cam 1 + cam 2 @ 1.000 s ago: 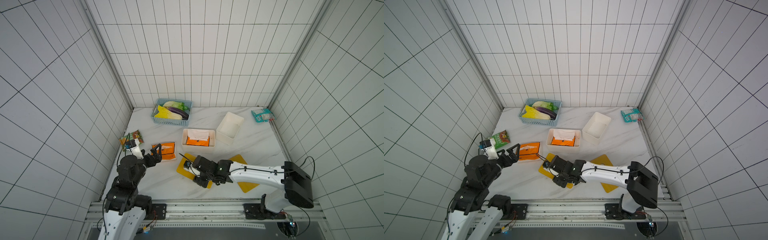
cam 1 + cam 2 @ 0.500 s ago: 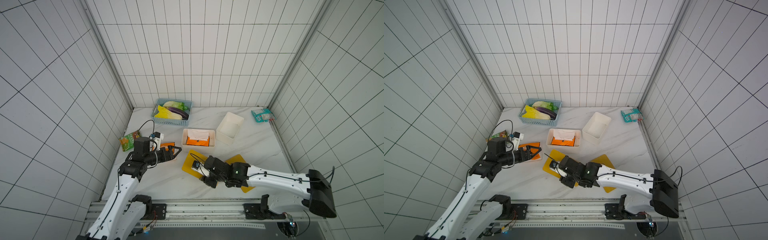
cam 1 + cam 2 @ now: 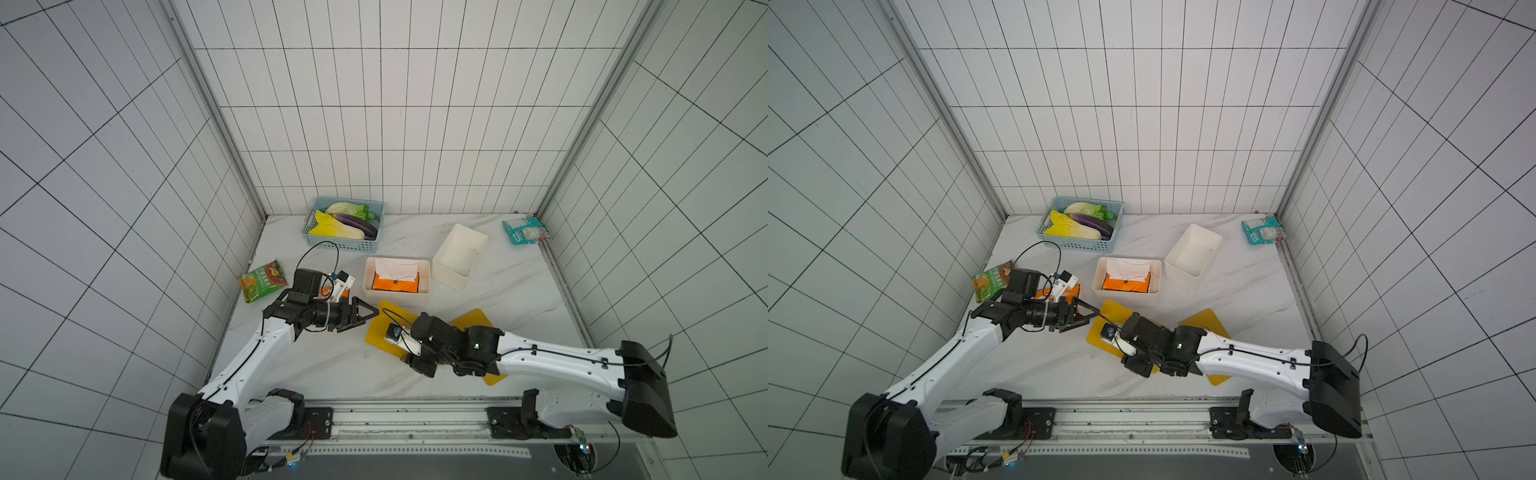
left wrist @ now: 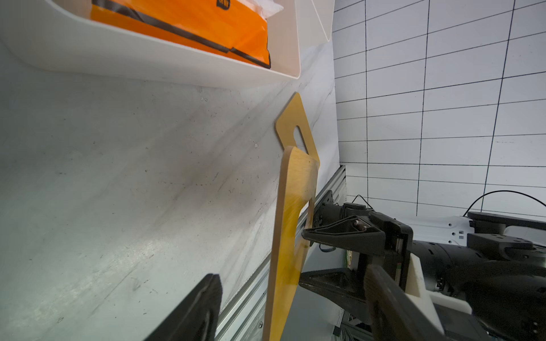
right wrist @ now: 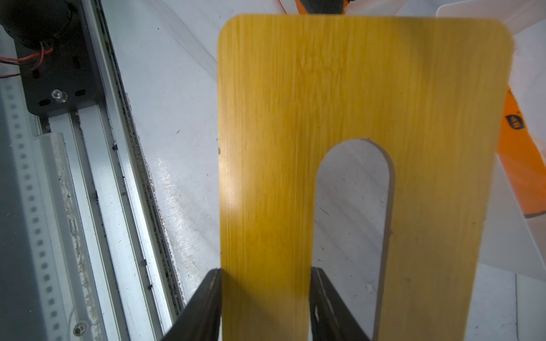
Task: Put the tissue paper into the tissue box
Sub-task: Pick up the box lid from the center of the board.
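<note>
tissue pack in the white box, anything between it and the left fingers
Only the near wall of the tissue box. The yellow lid, in the right gripper, stands between the left fingers, off the line to the tissue pack.

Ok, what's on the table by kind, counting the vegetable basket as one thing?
white boxes: 2
yellow lids: 2
orange tissue packs: 2
snack bags: 2
vegetable basket: 1
total: 9
</note>
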Robot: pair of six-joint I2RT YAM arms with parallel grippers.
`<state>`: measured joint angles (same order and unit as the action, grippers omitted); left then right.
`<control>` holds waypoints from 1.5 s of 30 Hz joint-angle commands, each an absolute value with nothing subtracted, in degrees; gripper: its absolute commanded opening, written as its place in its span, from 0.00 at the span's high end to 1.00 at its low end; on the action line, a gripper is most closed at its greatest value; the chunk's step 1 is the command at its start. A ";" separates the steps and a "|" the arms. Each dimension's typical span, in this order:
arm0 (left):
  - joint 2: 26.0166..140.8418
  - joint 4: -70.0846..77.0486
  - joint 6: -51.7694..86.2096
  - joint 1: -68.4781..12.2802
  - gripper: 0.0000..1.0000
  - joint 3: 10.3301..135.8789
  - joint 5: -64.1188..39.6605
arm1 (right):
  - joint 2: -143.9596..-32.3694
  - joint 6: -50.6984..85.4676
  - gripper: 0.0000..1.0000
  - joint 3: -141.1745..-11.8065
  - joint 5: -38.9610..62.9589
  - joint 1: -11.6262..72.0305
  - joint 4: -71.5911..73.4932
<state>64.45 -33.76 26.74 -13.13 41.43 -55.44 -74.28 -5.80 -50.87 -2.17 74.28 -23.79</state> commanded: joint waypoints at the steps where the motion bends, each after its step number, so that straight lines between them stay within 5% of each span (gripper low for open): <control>1: 66.29 -32.23 25.68 -14.26 0.29 43.07 -55.87 | -72.78 -6.25 0.92 -50.01 -1.68 74.55 -22.30; 33: 71.65 -19.92 33.55 -22.58 0.74 39.52 -58.71 | -73.12 -6.66 0.92 -50.54 -5.52 74.71 -21.84; 40: 72.45 -19.26 34.49 -23.29 1.00 40.21 -59.11 | -72.94 -6.77 0.92 -50.50 -6.89 74.71 -21.56; 45: 71.90 -18.37 35.41 -23.98 1.00 40.60 -58.24 | -72.19 -5.93 0.89 -50.45 -7.51 74.72 -20.84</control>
